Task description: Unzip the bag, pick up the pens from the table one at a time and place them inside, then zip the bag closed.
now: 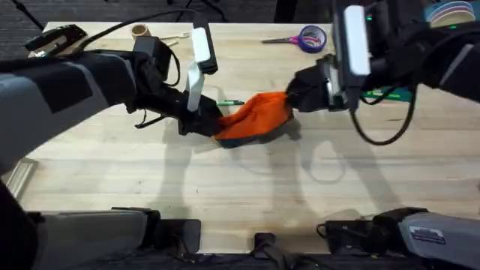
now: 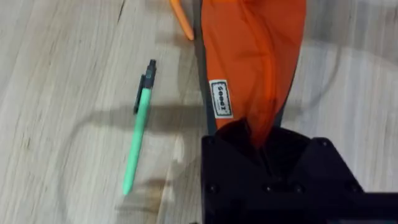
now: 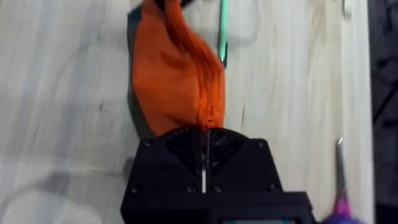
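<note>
Both sets of jaws are clamped on the bag (image 1: 255, 116): the left gripper (image 1: 208, 124) pinches one end, the right gripper (image 1: 294, 94) the other, so the pouch is held bunched between them above the table (image 1: 247, 187). The unzip step looks to be in hand; whether the zipper is open yet can't really be made out. The green pen (image 2: 138, 137) lies just beside the bag, and the orange pen (image 2: 181, 18) is seen at its edge. Next, one end probably has to be pinned while the slider is pulled.
</note>
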